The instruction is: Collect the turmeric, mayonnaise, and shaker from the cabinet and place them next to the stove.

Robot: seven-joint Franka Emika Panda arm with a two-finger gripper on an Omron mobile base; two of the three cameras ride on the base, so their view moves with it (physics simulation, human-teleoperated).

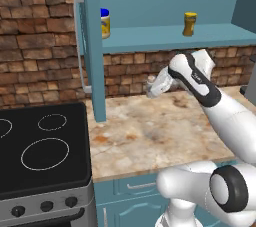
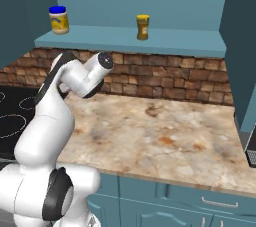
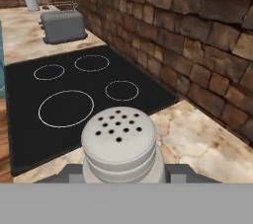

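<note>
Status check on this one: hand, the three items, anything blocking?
Hand shut on shaker, above counter beside stove. Mayonnaise and turmeric on cabinet shelf. Toaster beyond stove, not in the way.

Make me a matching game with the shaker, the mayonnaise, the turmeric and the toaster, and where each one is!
Things:
1. shaker
2. mayonnaise
3. turmeric
4. toaster

Places:
A. middle of the cabinet shelf
B. counter beyond the stove
C. in the gripper
D. shelf's left end

Pairs: 1-C, 2-D, 3-A, 4-B
</note>
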